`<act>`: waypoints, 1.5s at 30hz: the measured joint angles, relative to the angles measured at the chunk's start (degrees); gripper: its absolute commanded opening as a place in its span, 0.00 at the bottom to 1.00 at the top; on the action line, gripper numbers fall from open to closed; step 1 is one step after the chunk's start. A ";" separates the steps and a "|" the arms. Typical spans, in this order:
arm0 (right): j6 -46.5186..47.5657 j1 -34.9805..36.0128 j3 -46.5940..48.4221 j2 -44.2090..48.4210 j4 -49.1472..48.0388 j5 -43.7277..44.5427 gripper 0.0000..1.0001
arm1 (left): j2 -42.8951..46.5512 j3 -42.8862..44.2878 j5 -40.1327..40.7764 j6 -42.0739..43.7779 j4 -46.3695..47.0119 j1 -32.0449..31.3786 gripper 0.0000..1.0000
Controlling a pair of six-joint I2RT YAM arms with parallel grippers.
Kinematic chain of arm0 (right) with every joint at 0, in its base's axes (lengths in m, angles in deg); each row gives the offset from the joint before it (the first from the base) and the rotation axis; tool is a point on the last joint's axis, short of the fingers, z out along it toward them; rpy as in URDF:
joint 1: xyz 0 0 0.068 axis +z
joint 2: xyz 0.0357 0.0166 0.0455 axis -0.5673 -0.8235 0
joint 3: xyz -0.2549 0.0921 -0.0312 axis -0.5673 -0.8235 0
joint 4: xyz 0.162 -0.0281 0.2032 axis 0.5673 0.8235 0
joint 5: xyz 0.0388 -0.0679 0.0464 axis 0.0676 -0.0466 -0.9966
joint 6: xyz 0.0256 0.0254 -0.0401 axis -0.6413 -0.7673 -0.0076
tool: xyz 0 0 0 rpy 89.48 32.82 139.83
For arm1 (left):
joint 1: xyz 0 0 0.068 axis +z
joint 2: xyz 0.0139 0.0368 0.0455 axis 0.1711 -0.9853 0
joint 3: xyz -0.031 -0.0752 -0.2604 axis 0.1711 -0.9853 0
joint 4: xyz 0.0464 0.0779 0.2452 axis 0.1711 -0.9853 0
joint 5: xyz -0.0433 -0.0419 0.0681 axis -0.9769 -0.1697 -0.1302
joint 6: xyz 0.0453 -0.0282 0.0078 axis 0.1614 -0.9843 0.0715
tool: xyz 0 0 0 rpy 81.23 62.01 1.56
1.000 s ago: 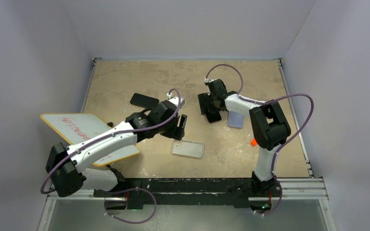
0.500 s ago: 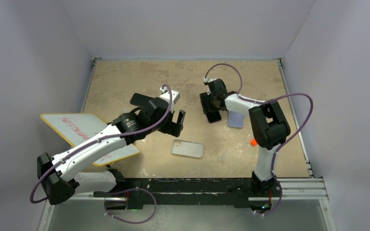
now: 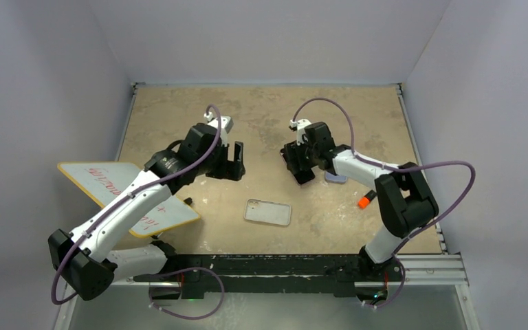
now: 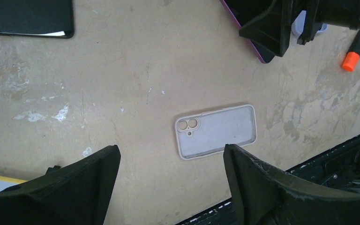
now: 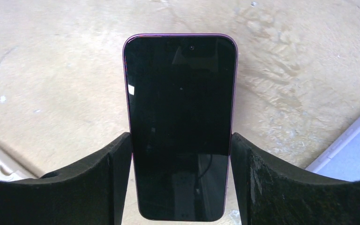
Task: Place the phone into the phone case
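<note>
Right gripper (image 5: 180, 157): your jaws press flush on both long edges of the purple-rimmed phone (image 5: 180, 117), screen up, so you are clamped on it. The phone sits right of centre on the table (image 5: 51, 56). Whether its far end rests on the surface or hangs just clear, the wrist view does not settle.

Left gripper (image 3: 230, 163): your jaws stand wide apart, holding nothing, raised left of centre.

The phone case (image 4: 215, 132) lies flat, open side up, near the front edge, between the arms and apart from both grippers.

An orange-capped marker (image 3: 363, 201) lies right of the case. A lavender flat piece (image 3: 337, 177) lies just beside the right gripper. A whiteboard (image 3: 110, 182) with red writing lies under your left arm.
</note>
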 measured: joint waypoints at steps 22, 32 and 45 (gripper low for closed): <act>14.27 13.64 -17.90 19.26 -13.40 -21.05 0.41 | 7.54 6.23 5.86 0.50 -6.32 2.60 0.98; 17.68 19.19 -18.60 15.21 -19.21 -25.62 0.40 | 11.21 6.23 11.06 0.48 -7.30 2.60 0.98; 20.39 22.18 -18.71 11.06 -19.85 -25.18 0.41 | 11.45 5.68 11.23 -0.02 -7.54 2.60 0.95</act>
